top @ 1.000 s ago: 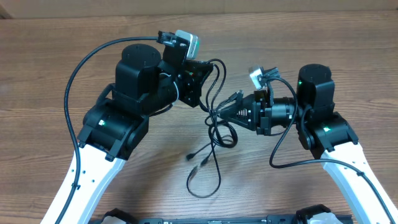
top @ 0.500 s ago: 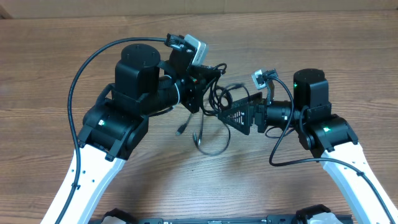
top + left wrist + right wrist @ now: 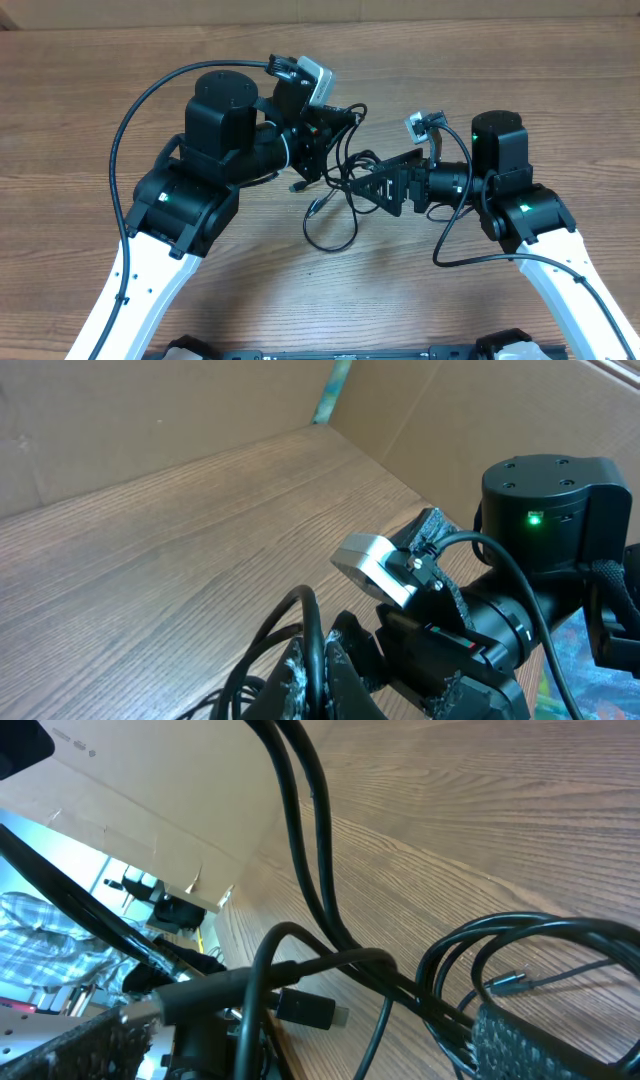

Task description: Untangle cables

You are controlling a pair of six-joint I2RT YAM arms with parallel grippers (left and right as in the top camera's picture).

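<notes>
The cables [image 3: 333,222] are thin black cords hanging in a tangle between the two arms, their lowest loop hanging above the wooden table [image 3: 80,90]. Two plug ends [image 3: 298,186] dangle on the left side. My left gripper [image 3: 330,130] is shut on one strand near the top of the bundle. In the left wrist view the cable [image 3: 310,615] curves beside the closed left gripper [image 3: 318,646]. My right gripper [image 3: 362,186] is open wide, with strands crossing between its jaws untouched. The right wrist view shows the cables [image 3: 300,840], a plug [image 3: 312,1011] and the textured finger pad [image 3: 540,1040].
Thick black arm cables arc over each arm, one at the left [image 3: 130,110] and one at the right [image 3: 450,255]. A cardboard wall [image 3: 150,410] borders the far table edge. My right gripper is close to my left gripper.
My right gripper has let go of the strands and opened wide. The left gripper has stayed at about the same height, while the loop and plug ends swung.
</notes>
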